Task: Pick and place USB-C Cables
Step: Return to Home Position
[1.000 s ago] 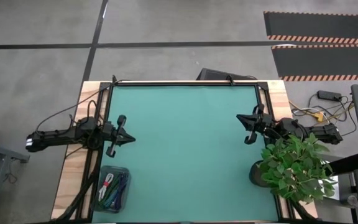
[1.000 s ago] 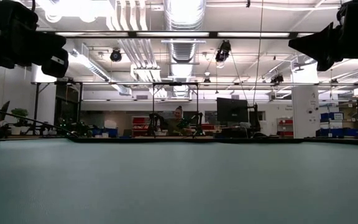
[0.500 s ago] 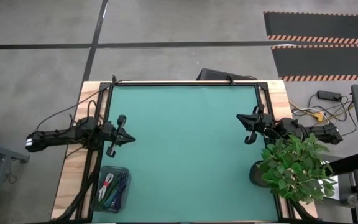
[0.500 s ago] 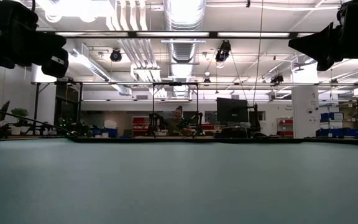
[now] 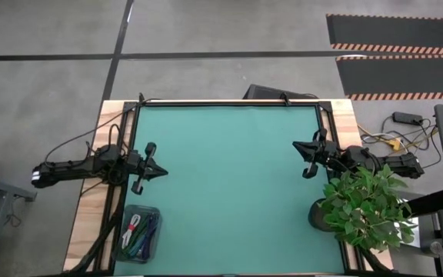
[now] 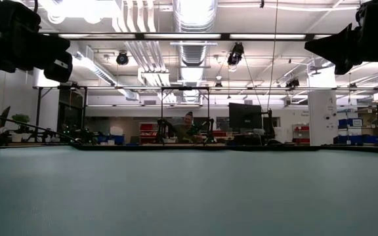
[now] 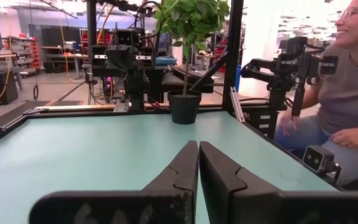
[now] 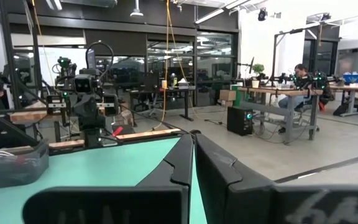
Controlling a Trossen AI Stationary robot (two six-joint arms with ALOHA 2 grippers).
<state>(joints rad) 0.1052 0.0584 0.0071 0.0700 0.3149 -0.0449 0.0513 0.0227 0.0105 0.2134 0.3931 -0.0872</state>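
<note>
The cable bundles lie in a clear plastic bin at the table's near left corner. A white bundle with a red tie shows among them, beside teal and dark ones. In the right wrist view the bin shows large at the left edge. My left gripper hovers shut over the mat's left side, pointing right; its fingers are closed together. My right gripper hovers shut over the mat's right side, pointing left, fingers together. Both hold nothing.
A potted plant stands at the table's near right corner, close beside my right arm; its pot shows in the left wrist view. A teal mat covers the table. A person sits beyond the table's near side.
</note>
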